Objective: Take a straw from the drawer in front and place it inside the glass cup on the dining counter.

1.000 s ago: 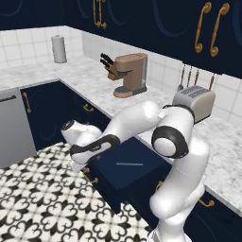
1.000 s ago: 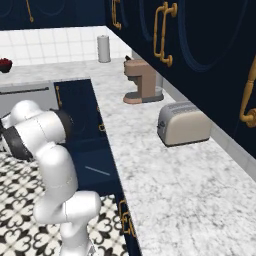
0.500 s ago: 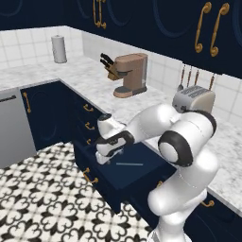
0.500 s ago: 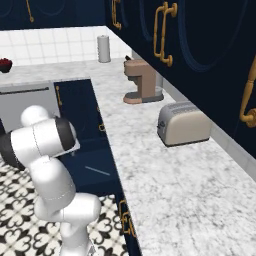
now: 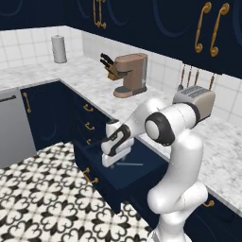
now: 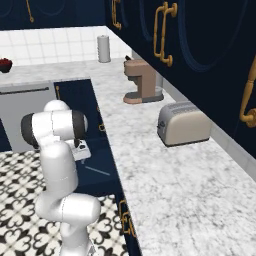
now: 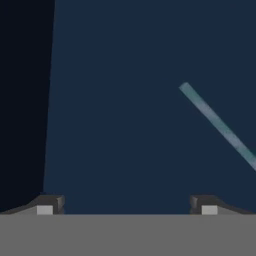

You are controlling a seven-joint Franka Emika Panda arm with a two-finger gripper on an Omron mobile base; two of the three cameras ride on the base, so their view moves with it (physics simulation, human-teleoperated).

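The navy drawer (image 5: 105,188) stands pulled out below the marble worktop, its dark blue inside (image 6: 106,159) exposed. A thin pale straw (image 5: 130,164) lies flat on the drawer floor. My gripper (image 5: 112,158) hangs over the drawer's inside, just left of the straw, pointing down. In the hand view the gripper (image 7: 125,207) is open with nothing between its fingertips (image 7: 47,206), and the straw (image 7: 217,124) runs diagonally at the upper right, outside the gap. From the right base view the gripper (image 6: 81,150) sits above and beyond the straw (image 6: 97,171). The glass cup and dining counter are out of view.
On the worktop stand a brown coffee machine (image 5: 130,75), a knife block (image 5: 108,65), a toaster (image 5: 194,101) and a paper towel roll (image 5: 59,48). A grey dishwasher front (image 5: 12,127) is at the left. A patterned tile floor (image 5: 42,203) lies before the drawer.
The arm has swung from over the floor at the left toward the open drawer. The hand now hangs inside the drawer's outline, close to the straw.
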